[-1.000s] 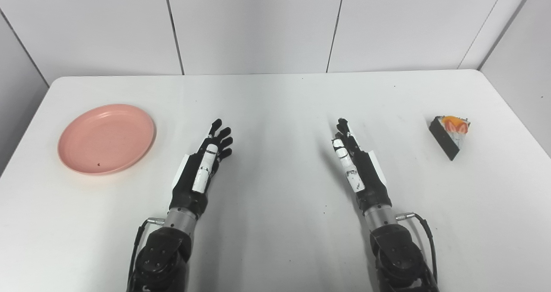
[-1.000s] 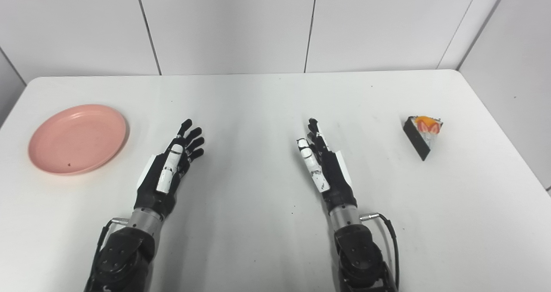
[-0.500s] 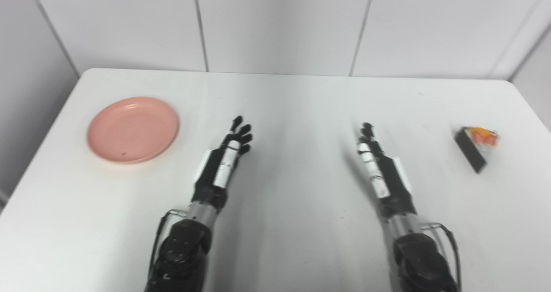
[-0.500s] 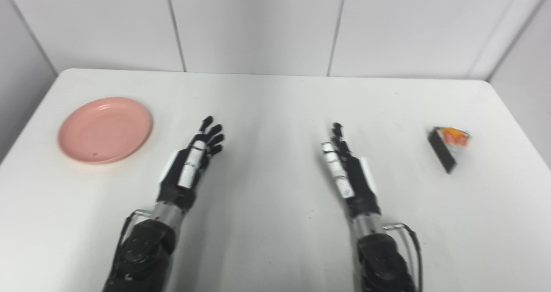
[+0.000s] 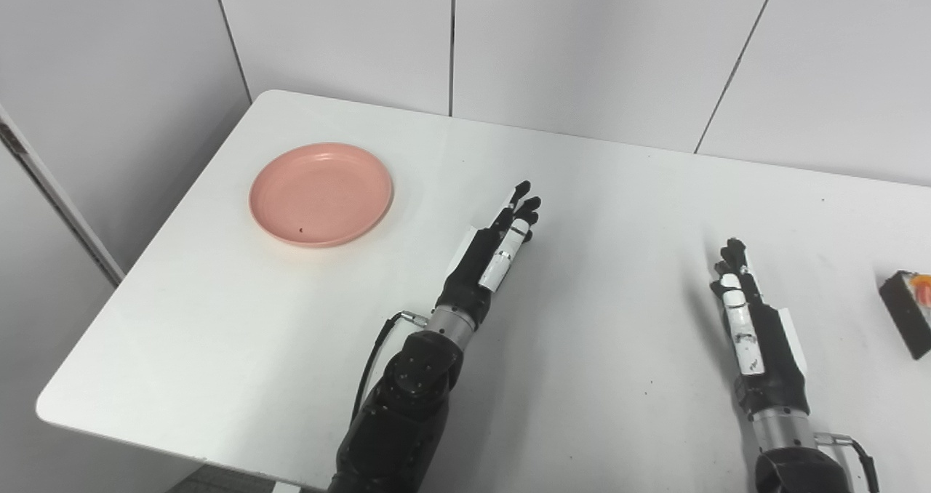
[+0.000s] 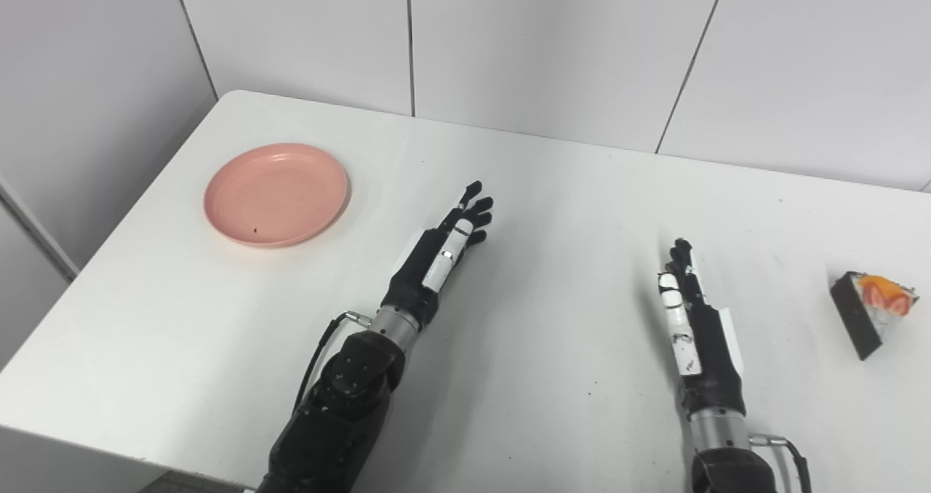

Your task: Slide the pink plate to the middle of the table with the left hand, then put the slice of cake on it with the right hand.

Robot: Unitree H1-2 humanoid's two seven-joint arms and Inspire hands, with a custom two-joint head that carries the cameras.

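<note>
- White tabletop [image 5: 218,318] under plain panelled walls [image 5: 582,49]; its near left corner and left edge are now in sight, so my head cameras have swung left since a second ago. That is a shift of view, not a move of the things on the surface.
- Nearest on the right: my right hand [image 6: 689,311] lies low over the tabletop, fingers straight and close together, holding nothing. I cannot tell whether it touches the surface. Its posture matches the earlier pictures; I judge it to be waiting.
- Near centre: my left hand [image 5: 498,242], fingers extended and slightly fanned, empty, pointing up and away toward the far side. It looks much as it did a second ago, allowing for the turned view.
- Right edge: slice of cake [image 6: 869,311], dark-sided with red and orange fruit on top, resting on the tabletop well apart from my right hand. Untouched.
- Farther, left: pink plate [image 5: 321,193], flat on the tabletop near the left edge, well apart from my left hand. A small dark speck sits on it. Not yet slid.
- Finding: the turned view puts the plate nearer the middle of the picture. I read this as preparation for the left-hand reach. Neither step of the task is done.
</note>
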